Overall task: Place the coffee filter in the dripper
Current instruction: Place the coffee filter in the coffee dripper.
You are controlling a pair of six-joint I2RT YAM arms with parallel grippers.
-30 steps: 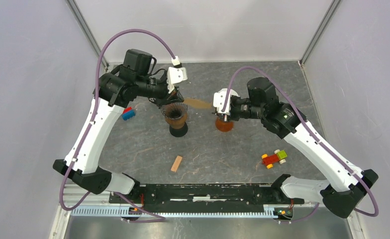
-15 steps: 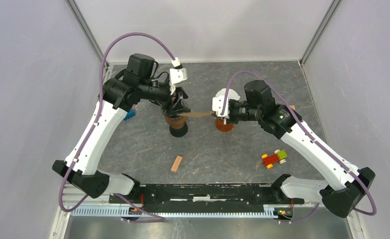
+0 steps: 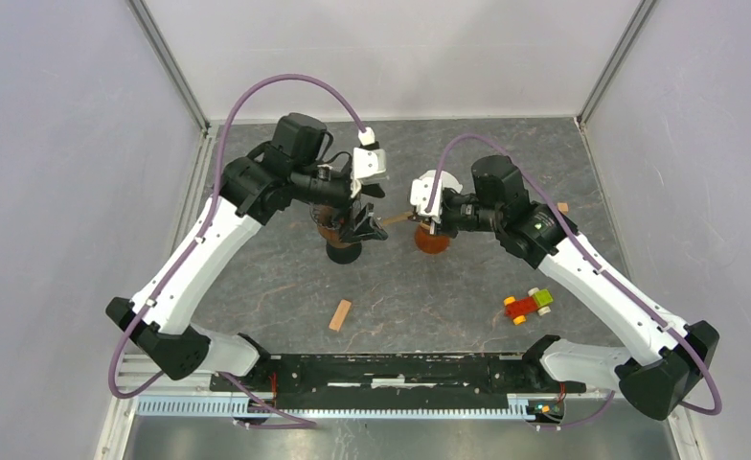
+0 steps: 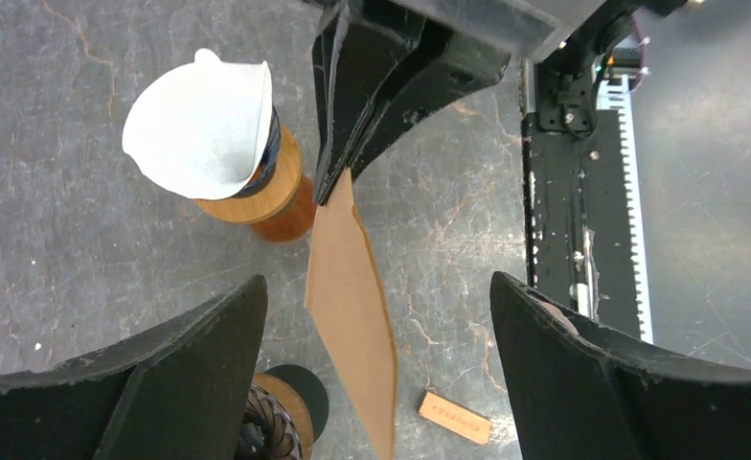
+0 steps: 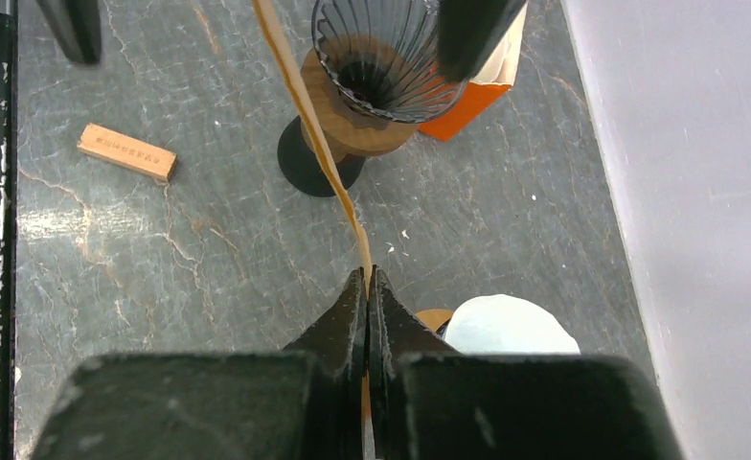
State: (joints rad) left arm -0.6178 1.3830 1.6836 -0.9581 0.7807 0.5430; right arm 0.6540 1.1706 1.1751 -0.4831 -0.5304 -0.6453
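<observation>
A flat brown coffee filter [image 3: 396, 218] hangs in the air between the two arms, pinched at one corner by my right gripper [image 3: 416, 217], which is shut on it. In the right wrist view the filter [image 5: 305, 105] runs edge-on from the right gripper [image 5: 367, 273] past the dripper [image 5: 386, 57], a dark ribbed cone on a wooden stand. My left gripper [image 4: 376, 283] is open, its fingers either side of the filter [image 4: 352, 307] without touching it. It hovers above the dripper [image 3: 341, 235].
A second stand [image 3: 432, 238] carrying a white paper filter [image 4: 204, 125] sits under the right gripper. A small wooden block [image 3: 340, 314] and a red, yellow and green toy car [image 3: 528, 304] lie nearer the front. An orange box [image 5: 463, 110] stands behind the dripper.
The left gripper has opened and let go of the brown filter while swinging right over the dripper. The right gripper has shut on the filter's other end.
</observation>
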